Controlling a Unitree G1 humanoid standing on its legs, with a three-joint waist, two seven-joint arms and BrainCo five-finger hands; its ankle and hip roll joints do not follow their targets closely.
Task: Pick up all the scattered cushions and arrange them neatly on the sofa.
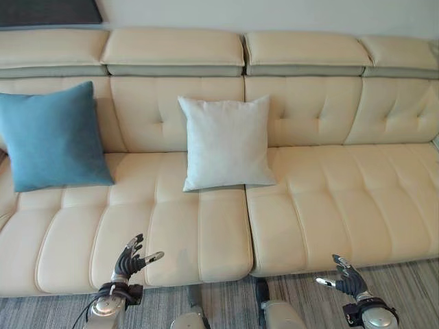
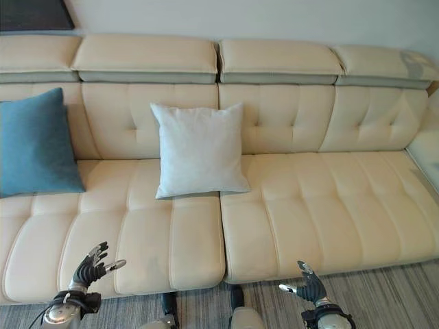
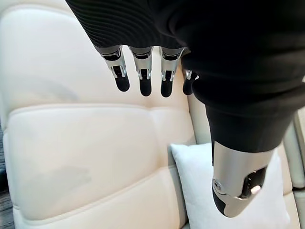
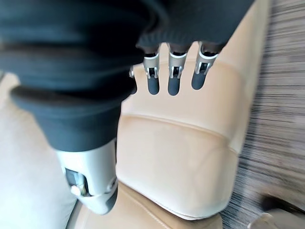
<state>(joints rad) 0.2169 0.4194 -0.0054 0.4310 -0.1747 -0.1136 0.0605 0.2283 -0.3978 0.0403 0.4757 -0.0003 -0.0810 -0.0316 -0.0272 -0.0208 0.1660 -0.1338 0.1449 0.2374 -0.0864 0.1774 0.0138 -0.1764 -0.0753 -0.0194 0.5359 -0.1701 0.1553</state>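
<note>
While both hands (image 1: 130,260) (image 1: 348,277) hover spread (holding nothing), two cushions (image 1: 225,142) (image 1: 51,136) lean on sofa (image 1: 343,199).

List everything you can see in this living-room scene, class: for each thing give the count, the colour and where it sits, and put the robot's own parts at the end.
Long cream leather sofa: one, cream with grey-green trim under the headrests, across the whole scene against the wall.
Square teal fabric cushion: one, teal, upright against the sofa backrest at the robot's far left.
Square pale grey fabric cushion: one, pale grey, upright against the backrest near the sofa's middle seam.
Striped grey carpet: one, grey, on the floor in front of the sofa.
Dark panel on the wall: one, dark grey, above the sofa's left end.
Left hand: one, silver fingers with dark tips, open and empty, at the sofa's front edge.
Right hand: one, same colours, open and empty, over the carpet.
</note>
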